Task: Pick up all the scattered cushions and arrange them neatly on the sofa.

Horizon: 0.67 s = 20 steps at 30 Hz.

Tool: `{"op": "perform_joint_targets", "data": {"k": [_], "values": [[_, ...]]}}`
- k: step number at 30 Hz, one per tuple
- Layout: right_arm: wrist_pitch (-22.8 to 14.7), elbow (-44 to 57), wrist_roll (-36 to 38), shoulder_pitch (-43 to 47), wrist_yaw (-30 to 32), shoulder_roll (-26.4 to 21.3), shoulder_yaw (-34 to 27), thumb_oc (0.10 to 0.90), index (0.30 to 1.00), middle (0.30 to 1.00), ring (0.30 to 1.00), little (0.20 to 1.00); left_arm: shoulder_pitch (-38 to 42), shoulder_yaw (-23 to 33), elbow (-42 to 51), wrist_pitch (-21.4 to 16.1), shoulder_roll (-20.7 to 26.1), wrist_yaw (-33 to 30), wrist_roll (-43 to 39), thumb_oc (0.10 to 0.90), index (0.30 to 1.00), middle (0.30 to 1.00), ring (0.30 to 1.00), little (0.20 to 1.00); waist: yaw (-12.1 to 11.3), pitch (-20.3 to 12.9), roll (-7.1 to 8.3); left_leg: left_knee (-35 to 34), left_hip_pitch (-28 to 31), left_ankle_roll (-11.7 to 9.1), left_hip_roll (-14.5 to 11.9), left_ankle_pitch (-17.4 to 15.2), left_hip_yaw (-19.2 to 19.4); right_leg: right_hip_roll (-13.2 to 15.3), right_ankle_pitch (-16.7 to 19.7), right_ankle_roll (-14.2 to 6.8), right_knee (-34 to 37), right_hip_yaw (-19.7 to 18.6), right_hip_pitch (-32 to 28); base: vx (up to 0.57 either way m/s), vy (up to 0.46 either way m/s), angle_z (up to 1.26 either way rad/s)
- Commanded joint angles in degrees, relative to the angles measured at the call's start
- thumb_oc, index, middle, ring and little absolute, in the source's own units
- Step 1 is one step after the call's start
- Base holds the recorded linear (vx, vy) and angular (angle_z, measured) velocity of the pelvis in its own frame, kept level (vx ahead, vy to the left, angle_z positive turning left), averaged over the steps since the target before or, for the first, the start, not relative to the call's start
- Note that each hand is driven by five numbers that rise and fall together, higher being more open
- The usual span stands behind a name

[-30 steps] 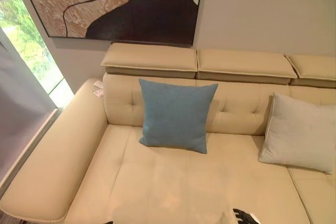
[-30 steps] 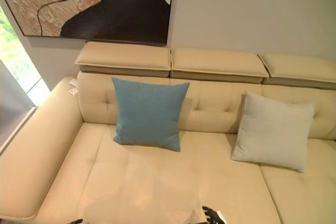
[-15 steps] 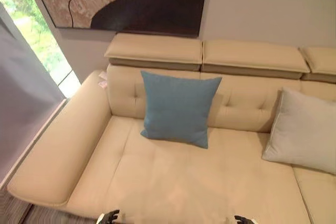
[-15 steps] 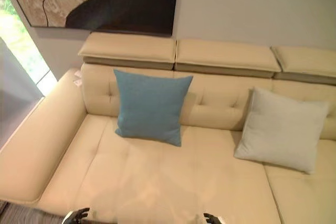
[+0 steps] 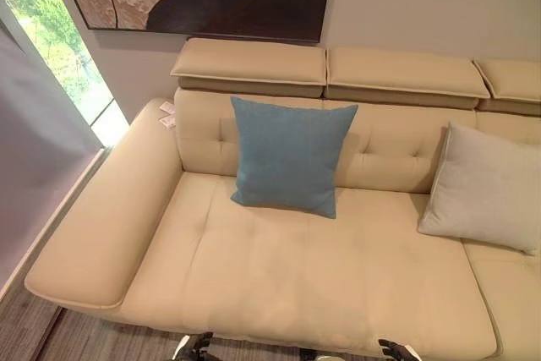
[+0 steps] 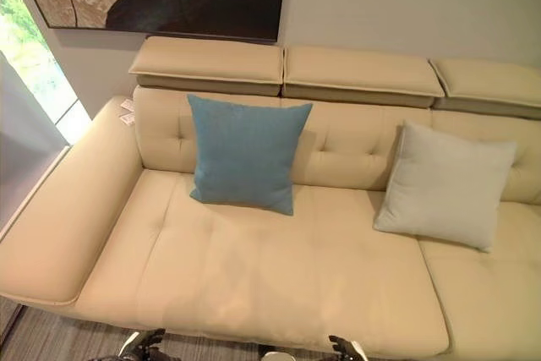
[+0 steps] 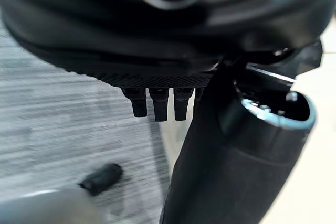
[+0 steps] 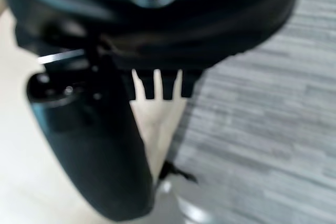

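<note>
The blue cushion (image 5: 289, 155) is leaning upright against the backrest of the cream sofa (image 5: 279, 276), sitting at about 12 o'clock from the seat's middle; the pale grey cushion (image 5: 489, 188) is propped against the backrest at about 3 o'clock, well apart from the blue one; both are resting on the seat, neither lying on the floor. The left hand (image 5: 196, 347) is hanging at 7 o'clock by the sofa's front edge, the right hand (image 5: 396, 351) at 5 o'clock; both are holding nothing, their fingers (image 7: 155, 102) reaching out fairly straight and relaxed above the grey carpet (image 8: 273, 145). Judging from this, the placing step is looking finished; the next move is likely calling for a search of the floor for any remaining cushion.
</note>
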<state>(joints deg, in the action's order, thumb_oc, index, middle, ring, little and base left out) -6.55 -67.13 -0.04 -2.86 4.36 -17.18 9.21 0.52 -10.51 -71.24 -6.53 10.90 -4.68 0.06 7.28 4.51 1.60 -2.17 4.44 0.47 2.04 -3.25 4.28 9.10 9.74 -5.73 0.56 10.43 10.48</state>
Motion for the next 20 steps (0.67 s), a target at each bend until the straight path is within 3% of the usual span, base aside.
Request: {"op": "perform_joint_targets", "data": {"k": [1, 3, 6, 7, 10, 12, 14, 20], "values": [[-0.31, -0.10, -1.82, 2.56, 1.40, 0.28, 1.95, 0.800, 0.900, 0.900, 0.900, 0.900, -0.60, 2.45, 1.54, -2.06, 3.76, -1.42, 0.30, 0.800, 0.900, 0.900, 0.900, 0.900, -1.38, 0.05, 2.02, 3.58, -0.46, -0.79, 1.59, -7.15, -4.67, -1.72, -1.10, -5.32, 1.48, -0.95, 2.30, -0.30, 0.116, -0.28], [0.16, -0.79, -1.87, 3.57, 1.51, 0.32, 2.27, 0.800, 0.900, 0.900, 0.900, 0.900, -0.04, 2.69, 1.49, -1.76, 4.45, -1.58, -0.42, 0.800, 0.900, 0.900, 0.900, 0.900, -1.94, 1.53, 1.52, 3.26, -2.16, 0.31, 1.11, -5.06, -4.26, -1.99, -3.96, -4.94, -4.68, -2.33, 3.71, -0.28, 0.083, -0.18], [0.23, -1.41, -1.59, 3.42, 1.51, 0.29, 2.12, 0.800, 0.900, 0.900, 0.900, 0.900, 0.08, 2.87, 1.27, -1.61, 4.85, -1.52, -0.74, 0.800, 0.900, 0.900, 0.900, 0.900, -2.63, 1.28, 1.18, 2.23, -3.11, 0.96, 1.02, -3.57, -3.99, -2.20, -6.38, -3.80, -8.41, -1.99, 2.79, -0.19, 0.053, -0.18], [0.32, -2.36, -1.15, 3.40, 1.35, 0.36, 1.65, 0.800, 0.900, 0.900, 0.900, 0.900, -0.02, 3.28, 1.01, -1.37, 5.02, -0.97, -1.52, 0.800, 0.900, 0.900, 0.900, 0.900, -3.39, 0.84, 0.71, 1.13, -3.44, 1.12, 0.39, -2.35, -3.79, -3.04, -9.62, -2.85, -12.33, -2.13, 0.79, -0.11, 0.000, -0.21], [0.42, -3.34, -1.17, 2.97, 1.03, 0.42, 1.31, 0.800, 0.900, 0.900, 0.900, 0.900, -0.27, 3.78, 0.42, -1.13, 5.17, -0.71, -1.55, 0.800, 0.900, 0.900, 0.900, 0.900, -4.53, -0.51, 1.04, 0.82, -4.07, 0.84, 0.28, -1.90, -2.87, -2.61, -11.04, -2.82, -11.05, -1.21, -3.30, -0.07, -0.046, -0.20], [0.43, -3.56, -0.74, 2.46, 0.98, 0.91, 0.70, 0.800, 0.900, 0.900, 0.900, 0.900, -0.86, 4.63, 0.30, -1.16, 4.73, -0.63, -2.62, 0.800, 0.900, 0.900, 0.900, 0.900, -5.55, -2.31, 1.88, 0.18, -4.17, 0.18, 0.43, -1.55, -2.01, -2.50, -10.73, -2.88, -6.19, -0.68, -6.82, 0.01, -0.120, -0.05], [0.45, -3.75, -0.60, 2.32, 0.87, 1.04, 0.78, 0.800, 0.900, 0.900, 0.900, 0.900, -1.37, 4.98, -0.49, -1.17, 4.25, -0.51, -2.47, 0.800, 0.900, 0.900, 0.900, 0.900, -5.55, -4.06, 2.20, -1.47, -3.35, -0.38, 0.11, -0.92, -1.39, -3.43, -10.23, -3.16, -1.47, -1.41, -8.87, 0.05, -0.111, 0.10], [0.30, -3.84, -0.96, 1.98, 0.70, 1.28, 1.50, 0.800, 0.900, 0.900, 0.900, 0.900, -1.82, 4.79, -1.09, -0.92, 3.76, -0.20, -1.57, 0.800, 0.900, 0.900, 0.900, 0.900, -5.12, -5.09, 2.35, -2.83, -1.70, -1.01, -0.59, -0.39, -1.49, -4.15, -9.81, -2.94, 1.53, -1.69, -11.27, 0.02, -0.057, -0.05]]}}
